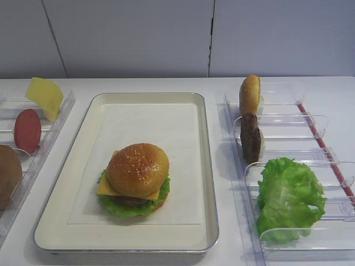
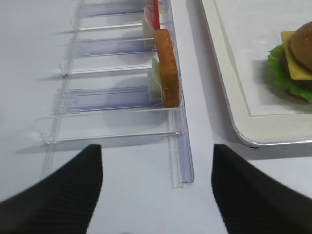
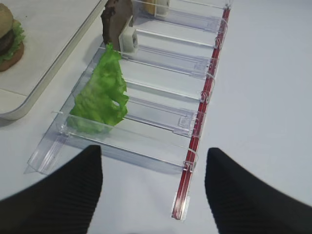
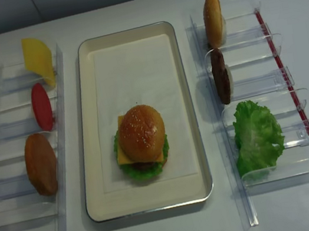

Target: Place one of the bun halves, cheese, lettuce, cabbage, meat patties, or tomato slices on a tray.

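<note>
Your right gripper point(image 3: 153, 195): jaws apart, empty | loose lettuce leaf point(image 3: 102, 95) ahead-left in rack | your left gripper point(image 2: 156, 195): jaws apart, empty | sesame bun top point(image 1: 137, 169) capped burger on tray point(image 1: 205, 166)

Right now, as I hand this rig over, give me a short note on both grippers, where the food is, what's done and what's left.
Right gripper: open, empty, above the near end of the right rack.
Left gripper: open, empty, above the near end of the left rack.
Done: a burger stands on the tray, sesame bun top over cheese, patty and lettuce.
Right rack holds a loose lettuce leaf, a meat patty and a bun half.
Left rack holds a cheese slice, a tomato slice and a bun half.
Left: nothing obvious.
</note>
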You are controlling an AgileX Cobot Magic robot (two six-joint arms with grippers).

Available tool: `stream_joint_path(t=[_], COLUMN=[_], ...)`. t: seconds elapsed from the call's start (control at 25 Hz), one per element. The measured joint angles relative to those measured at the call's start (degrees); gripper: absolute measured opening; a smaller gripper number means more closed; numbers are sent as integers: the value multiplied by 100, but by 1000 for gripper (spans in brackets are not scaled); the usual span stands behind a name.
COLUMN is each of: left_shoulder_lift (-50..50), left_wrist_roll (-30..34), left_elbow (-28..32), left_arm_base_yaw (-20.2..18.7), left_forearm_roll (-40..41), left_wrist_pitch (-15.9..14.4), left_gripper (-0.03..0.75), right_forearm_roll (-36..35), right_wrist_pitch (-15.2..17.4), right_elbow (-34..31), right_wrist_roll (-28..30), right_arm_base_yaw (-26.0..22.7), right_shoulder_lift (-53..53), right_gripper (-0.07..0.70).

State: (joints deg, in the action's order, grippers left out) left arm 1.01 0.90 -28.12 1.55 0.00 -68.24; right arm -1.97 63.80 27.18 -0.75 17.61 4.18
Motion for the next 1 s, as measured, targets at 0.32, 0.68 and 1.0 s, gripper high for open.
stream_joint_path(t=[0.32, 0.68, 1.0], left_shoulder_lift=[0, 0, 0], left_wrist_roll=[0, 0, 0], left_elbow=[0, 0, 0], left_arm_base_yaw=[0, 0, 0], left_forearm_roll=[0, 0, 0], left_wrist_pitch=[0, 0, 0], left_gripper=[449, 449, 449], right_forearm_roll=[53, 53, 53], right_wrist_pitch=[0, 0, 0], right_elbow=[0, 0, 0], right_wrist_roll=[-65, -69, -105], right_arm_base_yaw=[-95, -961, -1543], right_shoulder_lift=[-49, -59, -59], right_gripper=[492, 492, 492])
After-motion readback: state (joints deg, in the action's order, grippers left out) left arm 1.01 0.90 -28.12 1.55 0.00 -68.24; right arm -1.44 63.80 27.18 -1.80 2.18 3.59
